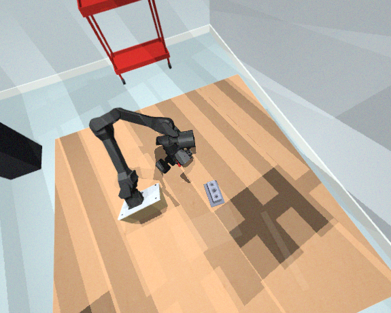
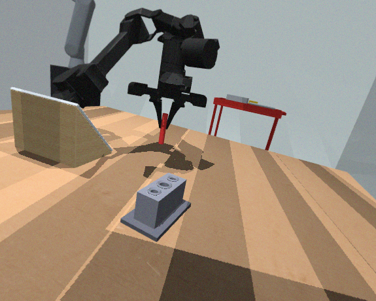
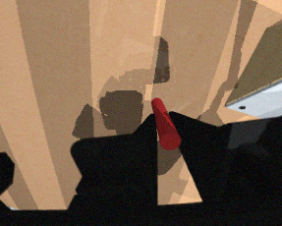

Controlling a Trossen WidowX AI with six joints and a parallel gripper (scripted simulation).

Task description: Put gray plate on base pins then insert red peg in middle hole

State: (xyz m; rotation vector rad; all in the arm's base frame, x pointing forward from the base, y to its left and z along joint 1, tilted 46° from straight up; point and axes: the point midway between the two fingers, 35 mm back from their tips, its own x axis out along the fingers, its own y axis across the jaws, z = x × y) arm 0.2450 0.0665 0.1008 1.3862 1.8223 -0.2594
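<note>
The gray plate looks like a block with three ringed holes on top. It appears to sit flat on the base, whose thin flange shows around it. Any pins in the outer holes are too small to make out. My gripper is shut on the red peg. The peg is nearly upright, slightly tilted, with its lower end a little above the table. In the exterior view it hangs behind the plate, in line with its middle.
A wooden wedge block with a white sloped face carries the arm's foot. A red cart stands beyond the table. A black box-like object is at the far left.
</note>
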